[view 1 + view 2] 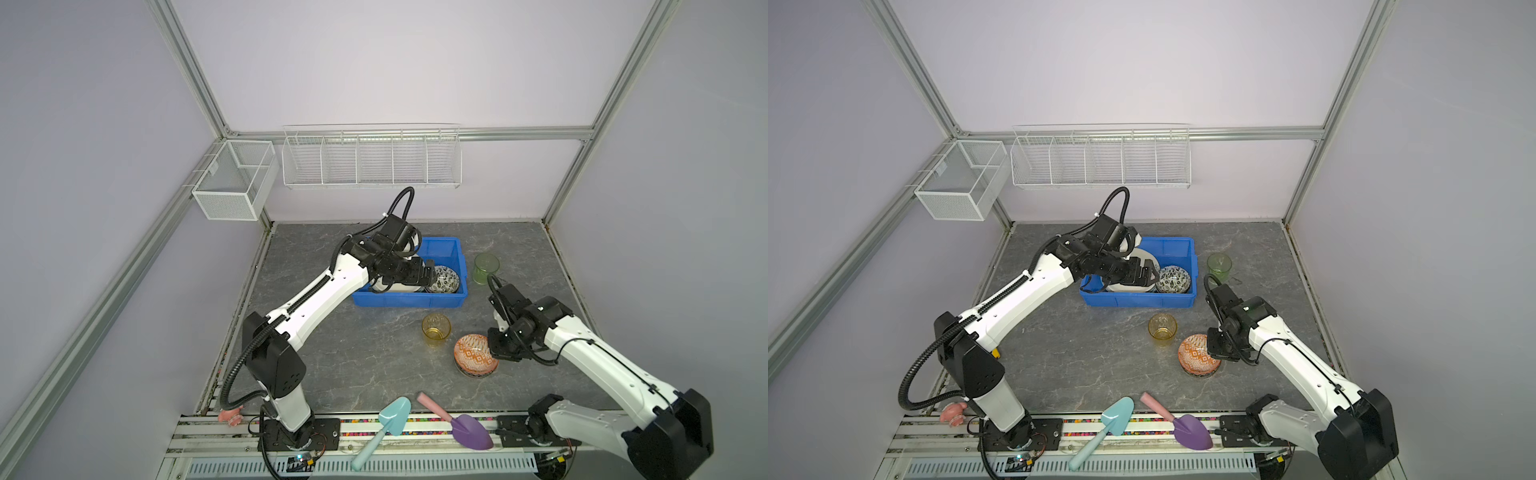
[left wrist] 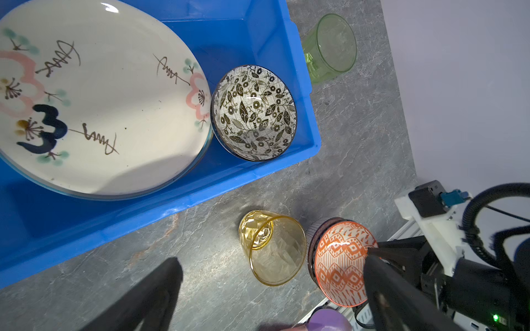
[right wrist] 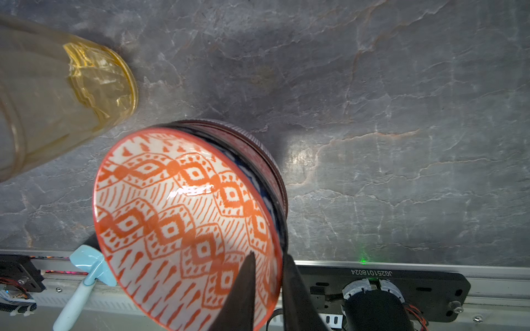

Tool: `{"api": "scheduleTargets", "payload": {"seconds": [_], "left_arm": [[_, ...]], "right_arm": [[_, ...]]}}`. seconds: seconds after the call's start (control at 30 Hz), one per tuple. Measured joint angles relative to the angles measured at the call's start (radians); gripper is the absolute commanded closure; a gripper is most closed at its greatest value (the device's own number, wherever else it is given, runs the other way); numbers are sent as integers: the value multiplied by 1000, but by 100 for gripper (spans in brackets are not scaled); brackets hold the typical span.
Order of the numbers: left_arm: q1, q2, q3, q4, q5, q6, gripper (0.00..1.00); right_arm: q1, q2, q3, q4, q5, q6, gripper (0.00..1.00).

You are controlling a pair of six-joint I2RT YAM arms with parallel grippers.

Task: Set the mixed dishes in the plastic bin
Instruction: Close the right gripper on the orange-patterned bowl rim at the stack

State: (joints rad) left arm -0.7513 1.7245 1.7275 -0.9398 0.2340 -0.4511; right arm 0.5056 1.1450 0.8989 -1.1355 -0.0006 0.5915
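From where I stand the right gripper [image 3: 268,259] has its fingers drawn in on the rim of the orange bowl [image 3: 172,215], one finger inside the wall and one outside, pinching it; that bowl sits on top of a small stack of lower bowls [image 3: 266,160] on the table [image 1: 332,353], tipped a little off them and well apart from the plastic bin [image 1: 403,300]; the amber tumbler [image 1: 435,329] stands just beside the stack and the green tumbler [image 1: 485,268] just beside the bin's right wall, both outside it; inside the bin lie the cream plate [image 2: 114,100] and, right against its edge, the leafy bowl [image 2: 255,114]; the left gripper [image 1: 426,273] hangs over that plate with its fingers spread wide and nothing between them; I'd judge the orange bowl to be glazed ceramic: stiff, fairly weighty for its size, slick and quick to chip; a hold on the rim alone lets it swing or slip, so the pinch wants to sit deep on the wall, and the lift should go straight up so the bowls beneath aren't dragged along or knocked into the glass next to them; it wants setting down gently in the bin, since china on china cracks
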Motion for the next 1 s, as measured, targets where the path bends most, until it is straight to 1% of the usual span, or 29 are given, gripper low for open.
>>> {"api": "scheduleTargets", "payload": {"seconds": [0.13, 0.33, 0.5, 0.57, 1.0], "left_arm": [[0, 1, 0, 0, 2, 0, 1], [0, 5, 0, 0, 3, 0, 1], [0, 13, 0, 0, 4, 0, 1], [0, 17, 0, 0, 6, 0, 1], [0, 17, 0, 0, 8, -1, 1]], "right_arm": [[0, 5, 0, 2, 0, 0, 78], [0, 10, 0, 5, 3, 0, 79], [0, 12, 0, 8, 6, 0, 83], [0, 12, 0, 7, 11, 0, 88], [0, -14, 7, 6, 22, 0, 93]]}}
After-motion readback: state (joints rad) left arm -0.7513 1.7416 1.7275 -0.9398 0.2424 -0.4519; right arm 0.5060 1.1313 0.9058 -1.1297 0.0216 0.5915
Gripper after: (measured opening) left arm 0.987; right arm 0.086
